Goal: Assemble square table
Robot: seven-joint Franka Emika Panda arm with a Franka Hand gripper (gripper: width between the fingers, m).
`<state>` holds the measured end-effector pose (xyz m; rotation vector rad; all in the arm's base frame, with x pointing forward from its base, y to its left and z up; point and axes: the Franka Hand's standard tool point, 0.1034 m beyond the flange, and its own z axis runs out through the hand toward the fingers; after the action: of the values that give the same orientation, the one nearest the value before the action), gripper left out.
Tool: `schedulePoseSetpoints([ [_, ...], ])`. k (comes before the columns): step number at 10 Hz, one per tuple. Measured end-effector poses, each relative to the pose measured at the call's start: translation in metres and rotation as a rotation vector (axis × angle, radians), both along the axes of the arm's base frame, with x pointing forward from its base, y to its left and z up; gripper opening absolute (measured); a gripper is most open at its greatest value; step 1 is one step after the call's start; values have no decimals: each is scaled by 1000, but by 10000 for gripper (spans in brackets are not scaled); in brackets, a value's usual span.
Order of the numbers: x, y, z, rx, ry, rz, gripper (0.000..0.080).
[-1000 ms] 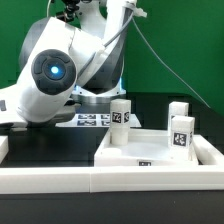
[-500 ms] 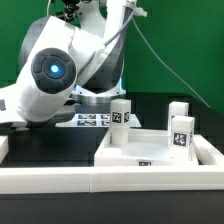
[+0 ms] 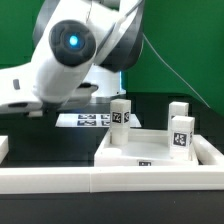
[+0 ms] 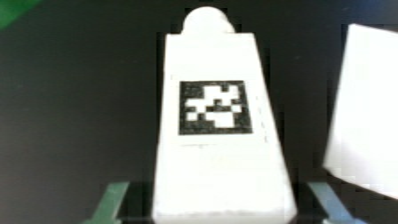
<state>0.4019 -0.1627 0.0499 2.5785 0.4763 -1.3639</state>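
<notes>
A white tagged leg (image 4: 217,120) is pinched between the fingers of the end effector (image 4: 217,205). Three legs (image 3: 121,122) are seen standing on the square tabletop (image 3: 140,150), apart from the end effector. The fourth leg is judged still to be fitted.

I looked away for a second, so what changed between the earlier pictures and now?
The arm swung up and toward the exterior view's right. In the wrist view, the gripper is closed around a white tagged leg. The square slab and three upright legs on it stayed put, as did the marker board.
</notes>
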Motion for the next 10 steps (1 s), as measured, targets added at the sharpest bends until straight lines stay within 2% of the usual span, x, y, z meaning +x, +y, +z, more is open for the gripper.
schedulePoseSetpoints([
  [1,10,-2,6,-1,-24,2,290],
  [3,9,-3,0,7,-51,12,290],
  [5,21,-4,-2,47,-175,36,290],
  [6,26,3,11,57,-209,21,290],
  [9,61,16,39,95,-349,6,290],
  [10,68,18,40,113,-403,22,290],
])
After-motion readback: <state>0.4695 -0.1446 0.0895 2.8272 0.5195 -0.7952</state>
